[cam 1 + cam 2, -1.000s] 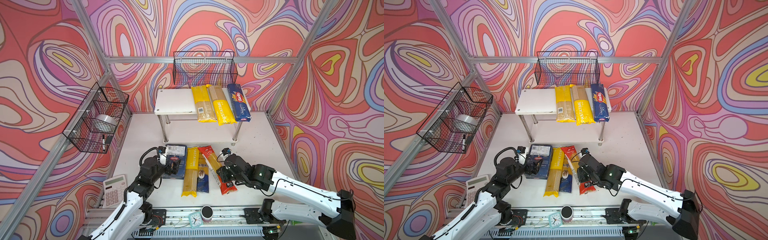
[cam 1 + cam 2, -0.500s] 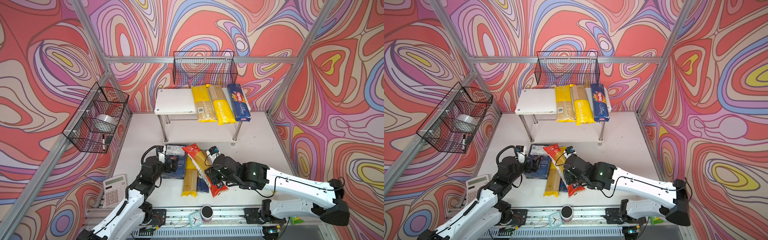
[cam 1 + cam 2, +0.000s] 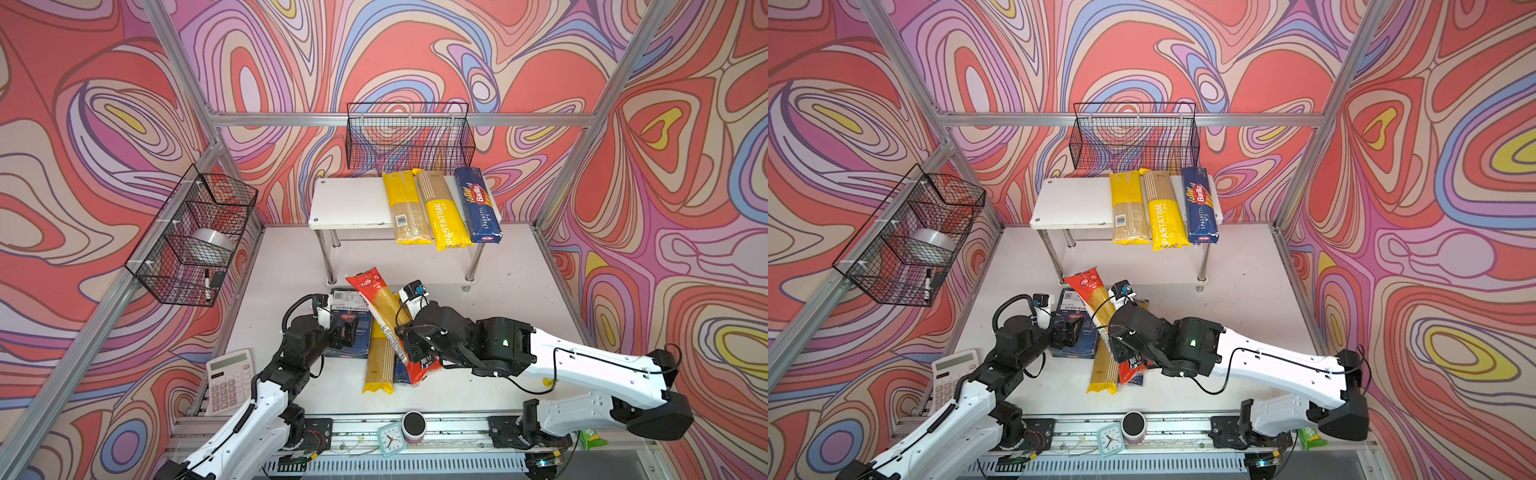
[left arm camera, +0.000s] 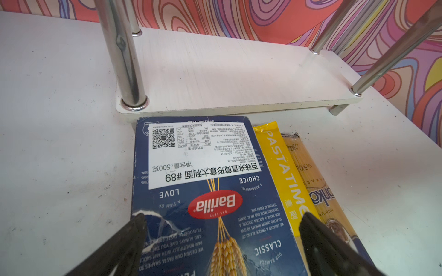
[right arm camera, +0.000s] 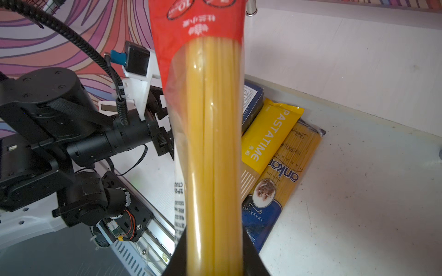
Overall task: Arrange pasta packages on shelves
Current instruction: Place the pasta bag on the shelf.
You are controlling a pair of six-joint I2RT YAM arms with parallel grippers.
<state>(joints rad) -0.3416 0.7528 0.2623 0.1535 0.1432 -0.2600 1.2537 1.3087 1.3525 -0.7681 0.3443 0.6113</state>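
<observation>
Pasta packages (image 3: 440,208) lie three abreast on the rack's (image 3: 349,203) top board; others crowd the white counter (image 3: 507,299) between swirl-patterned walls (image 3: 415,50); right gripper (image 3: 405,347) clenches the raised red bag (image 3: 380,305); left gripper (image 4: 222,227) gapes astride the wide Barilla box (image 4: 203,181), contact unclear.

Pair of arms, left arm (image 3: 257,409) and right arm (image 3: 582,365): glossy white moulded link shells, black cylindrical joint housings with recessed screws, ribbed black hose (image 5: 79,41) at the left wrist, blue connector (image 3: 419,287) on a white camera mount, green indicator light (image 3: 505,343), left gripper (image 4: 222,217) with matte black tapered fingers (image 4: 124,241).
</observation>
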